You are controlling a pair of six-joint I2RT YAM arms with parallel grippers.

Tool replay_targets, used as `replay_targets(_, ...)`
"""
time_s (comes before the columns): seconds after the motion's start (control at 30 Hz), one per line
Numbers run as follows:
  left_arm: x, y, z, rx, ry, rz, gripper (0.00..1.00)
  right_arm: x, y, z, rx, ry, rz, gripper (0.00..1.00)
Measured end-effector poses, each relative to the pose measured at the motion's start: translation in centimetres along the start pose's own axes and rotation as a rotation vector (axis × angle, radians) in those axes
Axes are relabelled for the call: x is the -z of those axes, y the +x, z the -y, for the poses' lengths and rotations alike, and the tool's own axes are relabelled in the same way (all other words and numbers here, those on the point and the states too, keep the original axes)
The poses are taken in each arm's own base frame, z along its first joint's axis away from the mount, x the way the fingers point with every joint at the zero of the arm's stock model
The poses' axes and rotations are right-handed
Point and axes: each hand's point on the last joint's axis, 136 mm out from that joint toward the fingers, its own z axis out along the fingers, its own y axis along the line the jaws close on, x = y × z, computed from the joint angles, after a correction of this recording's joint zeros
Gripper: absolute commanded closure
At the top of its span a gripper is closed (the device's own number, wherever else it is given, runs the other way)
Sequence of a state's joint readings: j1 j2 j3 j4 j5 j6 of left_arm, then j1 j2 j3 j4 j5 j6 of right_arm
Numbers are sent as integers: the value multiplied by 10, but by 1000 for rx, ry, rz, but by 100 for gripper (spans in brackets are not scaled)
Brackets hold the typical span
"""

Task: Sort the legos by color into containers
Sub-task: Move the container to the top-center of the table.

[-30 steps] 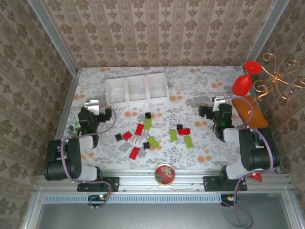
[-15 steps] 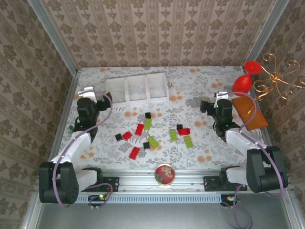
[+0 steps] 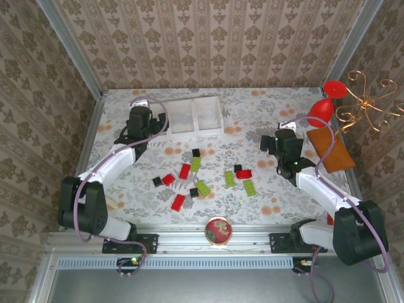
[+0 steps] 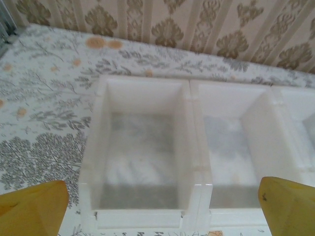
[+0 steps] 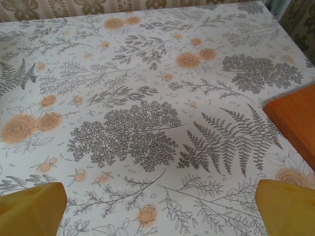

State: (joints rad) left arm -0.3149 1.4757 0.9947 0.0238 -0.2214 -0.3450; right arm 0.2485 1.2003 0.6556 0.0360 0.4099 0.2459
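The legos lie loose mid-table: red bricks (image 3: 184, 171), lime-green bricks (image 3: 203, 187) and small black cubes (image 3: 196, 152). The white three-compartment tray (image 3: 203, 115) stands at the back, all three compartments showing nothing inside. My left gripper (image 3: 145, 121) hovers over the tray's left end, open; its yellow fingertips (image 4: 32, 206) flank the left compartment (image 4: 142, 142), with nothing between them. My right gripper (image 3: 279, 141) is open over bare tablecloth, right of the bricks, yellow fingertips (image 5: 29, 206) wide apart and holding nothing.
A round red-patterned dish (image 3: 218, 230) sits at the near edge. A red goblet shape (image 3: 323, 106), a gold wire ornament (image 3: 365, 101) and an orange pad (image 3: 331, 148) crowd the right side; the pad's corner (image 5: 295, 118) lies close to my right gripper.
My left arm has stretched forward and right, from beside the table's left edge to over the tray's left end. My right gripper has shifted slightly back and left.
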Motion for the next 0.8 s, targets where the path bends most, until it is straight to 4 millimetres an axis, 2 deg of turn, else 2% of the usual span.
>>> replay_targets(0.17,-22,6,8,-8,-6,-66,0,3,8,-13,6,2,-41,0)
replay_targets(0.5,-62,25,22,-10,16,-170,17,5,17,-26,26,43,-92,0)
replay_targets(0.8,-99,41,35,-25,23,-223,28,4,6,-25,-2,84,-88,0)
